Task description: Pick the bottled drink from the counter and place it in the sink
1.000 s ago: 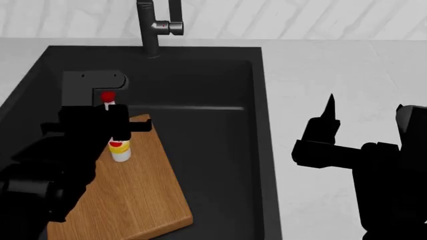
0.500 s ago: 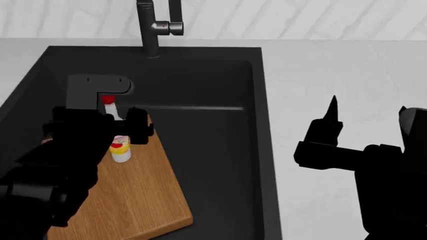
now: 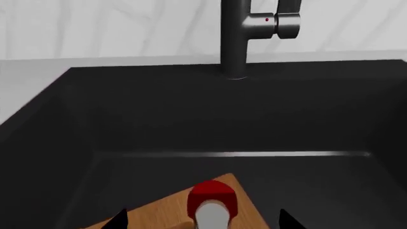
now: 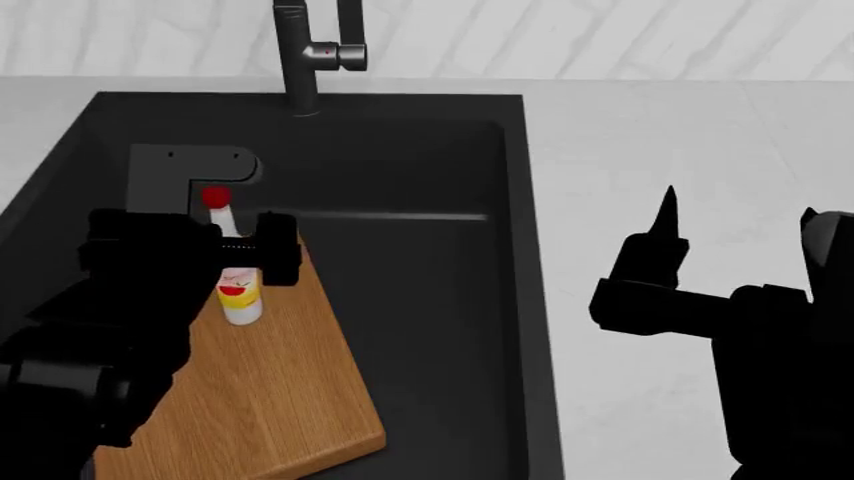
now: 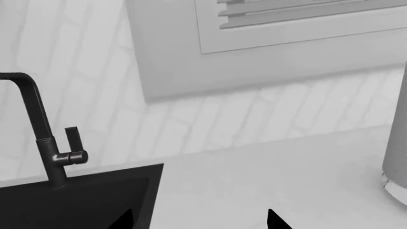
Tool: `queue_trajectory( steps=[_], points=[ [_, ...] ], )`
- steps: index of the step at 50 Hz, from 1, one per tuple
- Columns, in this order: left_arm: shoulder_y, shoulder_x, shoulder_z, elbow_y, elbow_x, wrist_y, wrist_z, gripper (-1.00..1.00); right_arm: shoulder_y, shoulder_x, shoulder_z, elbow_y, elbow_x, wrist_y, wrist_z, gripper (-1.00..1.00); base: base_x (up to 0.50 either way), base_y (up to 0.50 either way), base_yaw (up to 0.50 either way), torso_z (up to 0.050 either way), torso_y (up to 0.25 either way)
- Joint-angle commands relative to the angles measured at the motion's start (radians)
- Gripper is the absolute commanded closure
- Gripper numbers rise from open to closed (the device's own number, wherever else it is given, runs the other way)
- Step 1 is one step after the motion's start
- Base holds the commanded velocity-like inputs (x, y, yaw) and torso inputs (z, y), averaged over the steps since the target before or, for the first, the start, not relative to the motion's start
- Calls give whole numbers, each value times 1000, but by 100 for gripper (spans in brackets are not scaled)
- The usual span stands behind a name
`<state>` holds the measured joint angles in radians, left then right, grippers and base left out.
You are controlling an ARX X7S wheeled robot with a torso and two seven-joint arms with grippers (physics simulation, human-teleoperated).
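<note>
Bottled drink (image 4: 238, 285) stands upright on the wooden board (image 4: 267, 390) in the sink (image 4: 427, 160), between the left fingers (image 3: 121, 220), spread apart.

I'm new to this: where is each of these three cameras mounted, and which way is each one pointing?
Head view: on the robot's head, looking down over the sink; both arms show.
Left wrist view: near the left gripper, facing the faucet past the bottled drink.
Right wrist view: near the right gripper, facing the tiled wall.
All three share the faucet.
</note>
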<state>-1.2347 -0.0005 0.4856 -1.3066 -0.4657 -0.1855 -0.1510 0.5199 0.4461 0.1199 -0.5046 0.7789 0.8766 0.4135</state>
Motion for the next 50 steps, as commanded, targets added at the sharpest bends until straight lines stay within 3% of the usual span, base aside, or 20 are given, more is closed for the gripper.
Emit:
queue_trajectory(
  steps=[1, 50],
  points=[
    [-19, 0, 0, -2, 6, 3, 8, -100, 4, 2, 1, -2, 6, -1, 2, -100, 0, 0, 0, 0, 0],
    [-152, -2, -134, -1, 178, -13, 62, -100, 29, 7, -12, -8, 28, -1, 17, -100, 0, 0, 0, 0, 0]
  ],
)
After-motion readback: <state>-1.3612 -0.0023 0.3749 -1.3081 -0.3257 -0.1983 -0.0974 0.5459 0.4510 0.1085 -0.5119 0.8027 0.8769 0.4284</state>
